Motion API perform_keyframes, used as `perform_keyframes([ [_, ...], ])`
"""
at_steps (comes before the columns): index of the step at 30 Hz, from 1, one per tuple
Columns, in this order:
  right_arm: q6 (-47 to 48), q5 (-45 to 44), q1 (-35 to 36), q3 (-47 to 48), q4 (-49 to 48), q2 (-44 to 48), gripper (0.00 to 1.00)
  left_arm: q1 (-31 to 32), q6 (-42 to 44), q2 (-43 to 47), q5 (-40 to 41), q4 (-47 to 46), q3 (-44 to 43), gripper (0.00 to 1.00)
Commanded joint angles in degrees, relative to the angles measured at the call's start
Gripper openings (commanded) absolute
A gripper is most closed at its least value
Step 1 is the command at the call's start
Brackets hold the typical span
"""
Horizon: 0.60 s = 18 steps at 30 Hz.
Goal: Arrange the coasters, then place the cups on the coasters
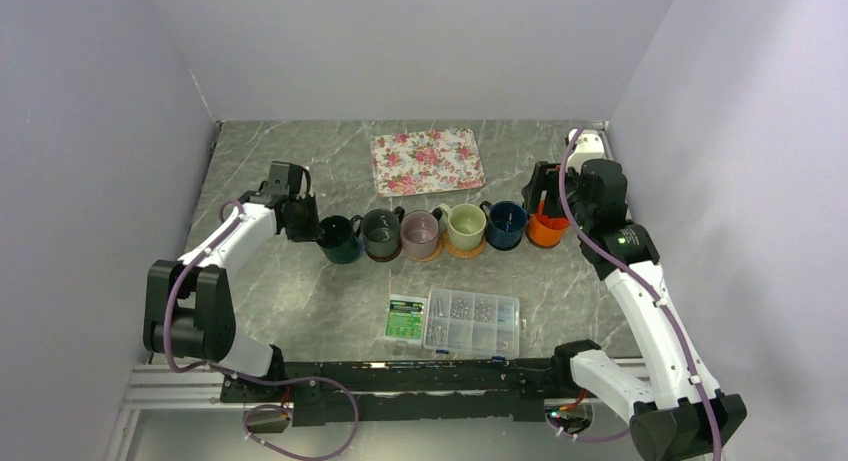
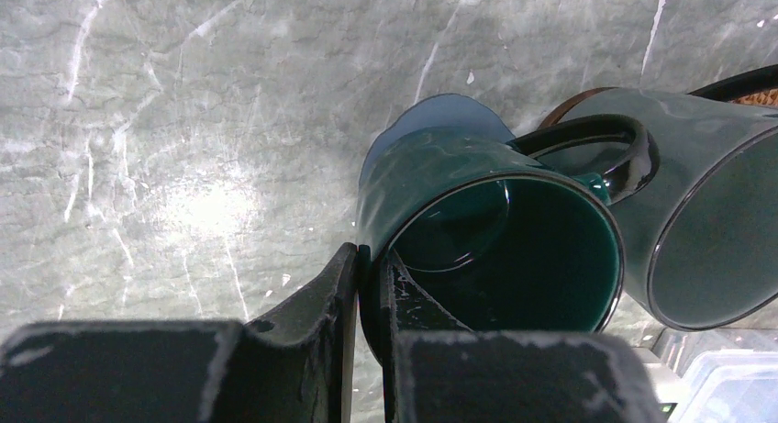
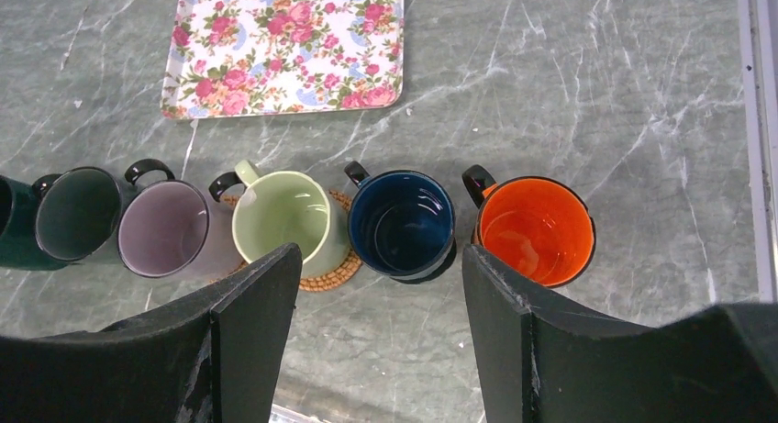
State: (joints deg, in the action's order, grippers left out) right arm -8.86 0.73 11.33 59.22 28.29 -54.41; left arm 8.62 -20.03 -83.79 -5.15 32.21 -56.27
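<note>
Currently my left gripper (image 2: 367,285) is clamped on the near wall of the dark teal cup (image 2: 486,249), one finger inside, one outside. That cup is at the left end of the cup row, mid-tabletop (image 1: 300,301). A blue coaster (image 2: 440,120) peeks out at its base; can't tell if the cup's seated on it. The dark grey-green cup (image 2: 706,230) is just beside it. My right gripper (image 3: 378,258) hangs w/ jaws apart, holding nothing, above the navy cup (image 3: 404,223) & orange cup (image 3: 537,228). The pale green cup (image 3: 280,217) sits on a woven tan coaster (image 3: 335,274).
</note>
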Motion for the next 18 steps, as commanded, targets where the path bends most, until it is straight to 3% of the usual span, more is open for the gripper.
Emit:
perform_keyframes([
  [1, -0.8, 0.98, -0.32, -0.25, -0.44, 1.29, 0.68, 0.25, 1.57, 0.43, -2.13, -3.69, -3.39, 0.03],
  [18, -1.71, -0.58, -0.43, -1.47, -0.76, 3.0, 0.68, 1.69, 2.76, -2.68, -1.84, -4.78, -5.1, 0.03],
])
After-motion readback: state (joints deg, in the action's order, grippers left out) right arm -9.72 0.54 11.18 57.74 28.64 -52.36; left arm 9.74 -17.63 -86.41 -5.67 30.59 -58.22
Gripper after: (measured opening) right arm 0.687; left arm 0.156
